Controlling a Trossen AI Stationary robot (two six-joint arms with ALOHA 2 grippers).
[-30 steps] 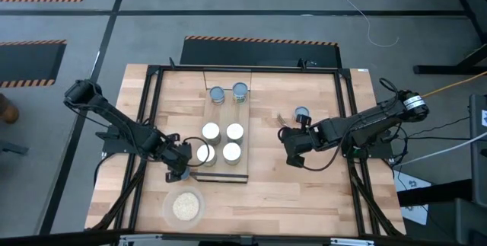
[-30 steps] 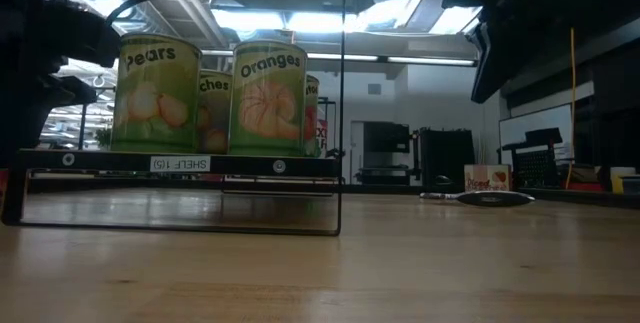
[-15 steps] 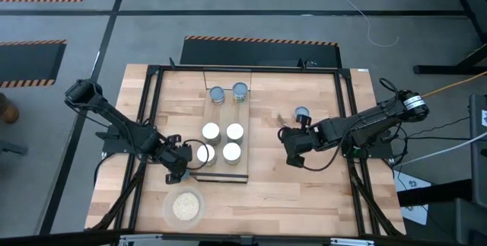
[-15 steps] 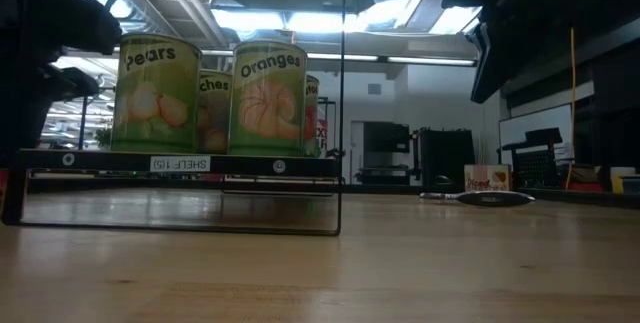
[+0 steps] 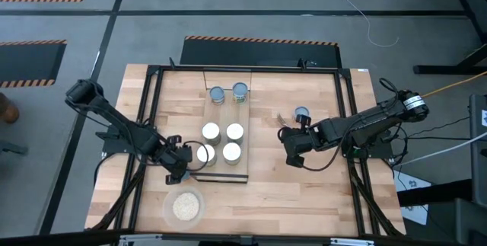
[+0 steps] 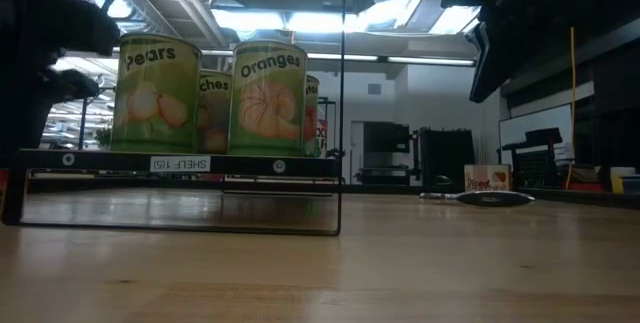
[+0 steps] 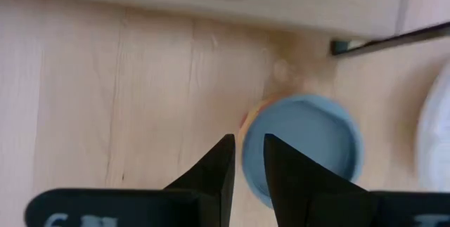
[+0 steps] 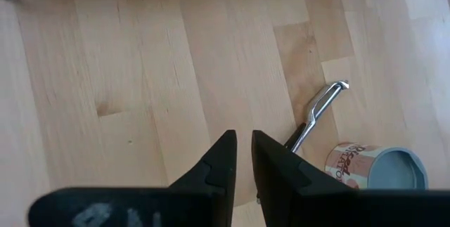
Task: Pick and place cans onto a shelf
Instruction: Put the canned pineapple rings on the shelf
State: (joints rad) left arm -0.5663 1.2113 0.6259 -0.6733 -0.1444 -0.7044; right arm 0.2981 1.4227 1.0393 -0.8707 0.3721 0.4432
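The shelf [image 5: 225,166] is a pale board on a dark frame. Four cream-topped cans [image 5: 211,132] stand on its near half and two silvery-topped cans [image 5: 240,91] at its far end. In the low view, the "Pears" can [image 6: 155,93] and the "Oranges" can [image 6: 268,98] stand upright on the shelf [image 6: 180,163]. My left gripper [image 5: 176,171] is part open and empty by the shelf's near left corner, above a blue-topped can [image 7: 306,146] standing on the table. My right gripper [image 5: 293,157] is part open and empty right of the shelf, near a labelled can [image 5: 303,115] that also shows in the right wrist view [image 8: 376,167].
A round dish of beige grains [image 5: 185,206] sits near the table's front edge, close to my left gripper. A thin metal utensil [image 8: 316,111] lies beside the labelled can. Bare wood [image 5: 304,193] lies right of the shelf toward the near edge.
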